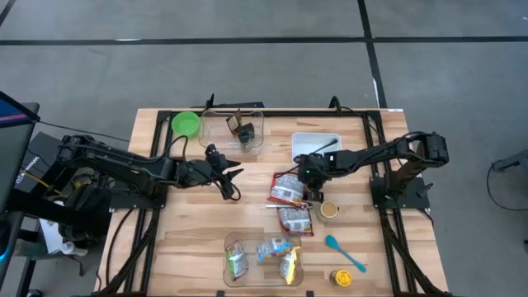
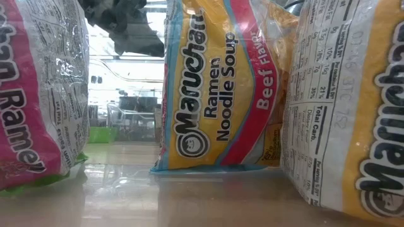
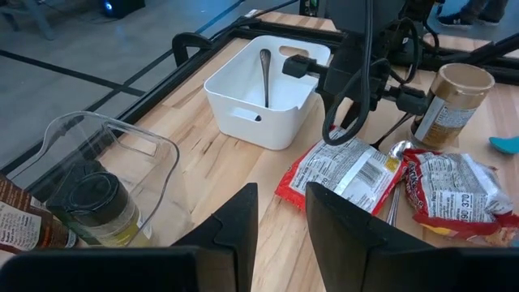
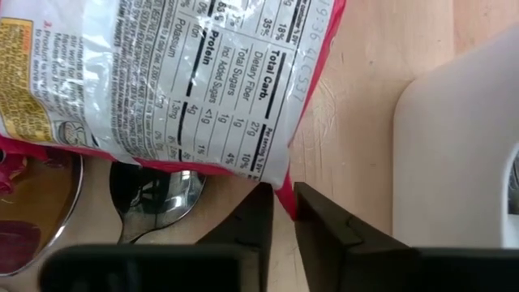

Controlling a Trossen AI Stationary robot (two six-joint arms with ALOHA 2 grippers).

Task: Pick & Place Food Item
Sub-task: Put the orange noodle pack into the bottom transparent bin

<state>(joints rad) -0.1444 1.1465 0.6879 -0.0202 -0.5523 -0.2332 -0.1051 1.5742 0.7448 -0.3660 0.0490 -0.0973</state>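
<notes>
A red-edged ramen packet [image 1: 286, 190] lies flat at mid-table, its nutrition label up [image 4: 162, 73], partly over a metal spoon [image 4: 154, 203]. My right gripper [image 1: 309, 191] stands at the packet's right corner, shut on its edge. A second ramen packet [image 1: 295, 219] lies just nearer, beside a brown-lidded jar [image 1: 329, 209]. My left gripper [image 1: 231, 173] hovers left of the packets, open, with nothing between its fingers [image 3: 243, 223]. My right gripper pinches the red sealed edge at a corner of the ramen packet [image 4: 285, 188] between its two fingers. The fingers come steeply from above, slanting in from the table's right. The packet still lies on the table and over the spoon.
A white bin [image 1: 301, 140] holding a spoon stands just beyond the right gripper. A clear tub [image 1: 256, 132] with jars and a green bowl [image 1: 186, 124] are at the far edge. A clear tub of ramen packets [image 1: 239, 243], a blue spoon [image 1: 344, 252] and a yellow-lidded jar [image 1: 341, 278] sit near the front.
</notes>
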